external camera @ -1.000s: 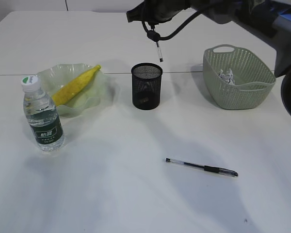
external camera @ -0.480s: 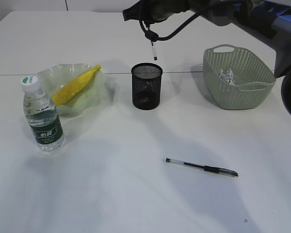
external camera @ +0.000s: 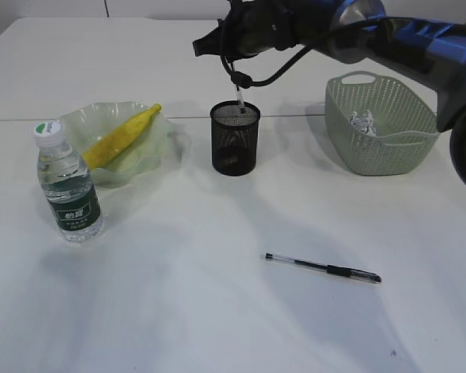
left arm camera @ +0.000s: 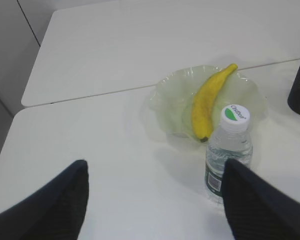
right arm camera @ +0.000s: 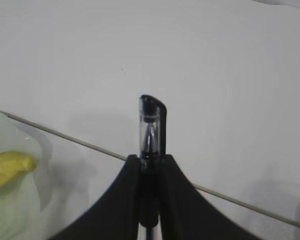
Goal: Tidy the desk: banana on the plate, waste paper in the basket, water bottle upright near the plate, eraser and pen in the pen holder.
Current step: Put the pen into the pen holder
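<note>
At upper centre, a pen (external camera: pixel 239 99) is pinched upright in the right claw (right arm camera: pixel 149 165), its tip at the pen holder (external camera: pixel 234 138) rim. It should be released only once centred. The left claw (left arm camera: pixel 155 200) is spread wide.

Exterior slants down at desk; wrist views share banana (left arm camera: pixel 206 106).

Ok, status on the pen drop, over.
Right gripper shut on pen, tip entering pen holder. Left gripper open, idle. Second pen on table.
</note>
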Controlling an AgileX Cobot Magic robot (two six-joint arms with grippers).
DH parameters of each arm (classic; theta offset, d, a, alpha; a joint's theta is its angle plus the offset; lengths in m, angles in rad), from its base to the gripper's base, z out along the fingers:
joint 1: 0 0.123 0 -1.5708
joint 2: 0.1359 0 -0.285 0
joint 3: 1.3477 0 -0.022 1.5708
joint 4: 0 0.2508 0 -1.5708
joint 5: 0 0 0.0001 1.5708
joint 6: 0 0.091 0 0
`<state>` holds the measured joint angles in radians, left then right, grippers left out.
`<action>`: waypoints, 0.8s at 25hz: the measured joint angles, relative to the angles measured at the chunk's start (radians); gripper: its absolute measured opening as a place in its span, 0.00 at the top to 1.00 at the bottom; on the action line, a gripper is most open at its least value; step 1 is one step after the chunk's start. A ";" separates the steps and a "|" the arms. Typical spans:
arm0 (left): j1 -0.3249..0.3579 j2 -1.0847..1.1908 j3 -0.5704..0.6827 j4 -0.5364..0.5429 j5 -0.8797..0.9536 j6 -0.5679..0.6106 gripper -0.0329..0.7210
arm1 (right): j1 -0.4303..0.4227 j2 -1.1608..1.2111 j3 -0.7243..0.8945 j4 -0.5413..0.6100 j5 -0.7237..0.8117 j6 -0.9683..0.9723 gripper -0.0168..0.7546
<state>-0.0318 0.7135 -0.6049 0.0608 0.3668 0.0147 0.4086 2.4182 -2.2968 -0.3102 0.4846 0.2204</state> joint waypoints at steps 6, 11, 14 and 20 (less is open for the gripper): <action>0.000 0.000 0.000 0.008 0.004 0.000 0.17 | 0.000 0.000 0.033 0.000 -0.074 0.000 0.90; 0.000 0.000 0.000 0.010 0.004 0.000 0.17 | 0.000 -0.004 0.085 0.000 -0.118 0.000 0.90; 0.000 0.000 0.000 0.010 0.005 0.000 0.17 | 0.000 -0.017 0.129 0.000 -0.159 0.000 0.90; 0.000 0.000 0.000 0.010 0.011 0.000 0.17 | 0.000 -0.070 0.254 0.000 -0.311 0.000 0.90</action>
<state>-0.0318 0.7135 -0.6049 0.0708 0.3781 0.0147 0.4086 2.3482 -2.0424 -0.3102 0.1740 0.2204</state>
